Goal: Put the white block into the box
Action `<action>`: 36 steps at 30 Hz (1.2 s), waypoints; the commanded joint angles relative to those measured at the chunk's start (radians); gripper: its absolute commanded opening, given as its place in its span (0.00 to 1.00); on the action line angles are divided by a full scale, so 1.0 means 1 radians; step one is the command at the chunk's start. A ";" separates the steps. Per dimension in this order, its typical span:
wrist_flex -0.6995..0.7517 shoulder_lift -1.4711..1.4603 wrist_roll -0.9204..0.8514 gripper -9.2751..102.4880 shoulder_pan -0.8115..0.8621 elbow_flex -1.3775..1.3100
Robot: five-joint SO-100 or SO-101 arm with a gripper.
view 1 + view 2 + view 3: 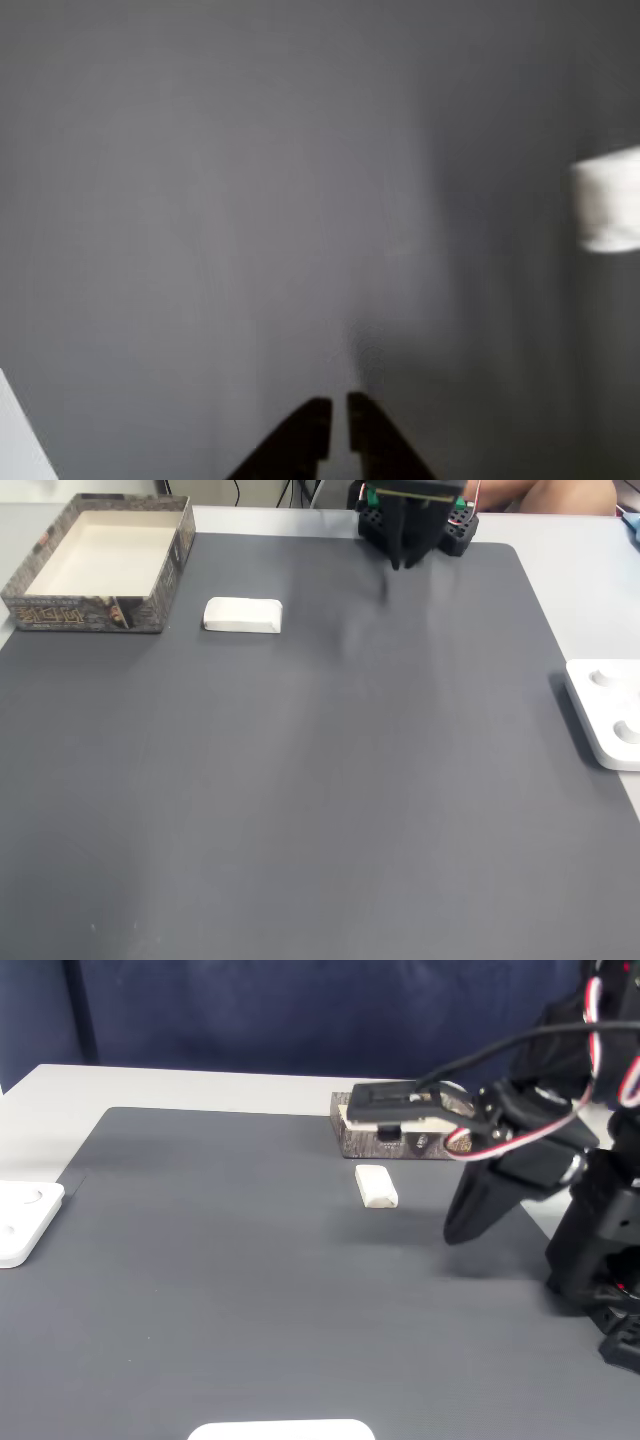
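Note:
The white block (242, 615) lies flat on the dark grey mat, just right of the box (90, 613) in a fixed view. In another fixed view the block (377, 1186) rests in front of the box (355, 1140), which the arm partly hides. The box is shallow, pale inside, with speckled walls. My gripper (400, 562) hangs over the mat's far edge, well to the right of the block. Its dark fingers (305, 440) almost touch, with nothing between them. In the other view the block (610, 200) shows blurred at the right edge.
A white device with round recesses (610, 715) sits at the mat's right edge and appears at the left in another fixed view (25, 1215). A white object (280, 1430) pokes in at the bottom edge. The arm's base (600, 1250) stands at the right.

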 commanded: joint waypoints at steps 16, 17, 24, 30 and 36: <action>-0.002 -0.526 0.322 0.07 0.466 -0.454; -0.003 -0.561 0.334 0.07 0.480 -0.485; -0.005 -0.824 0.446 0.07 0.552 -0.744; -0.014 -0.997 0.497 0.07 0.568 -0.916; -0.028 -1.103 0.540 0.07 0.548 -0.953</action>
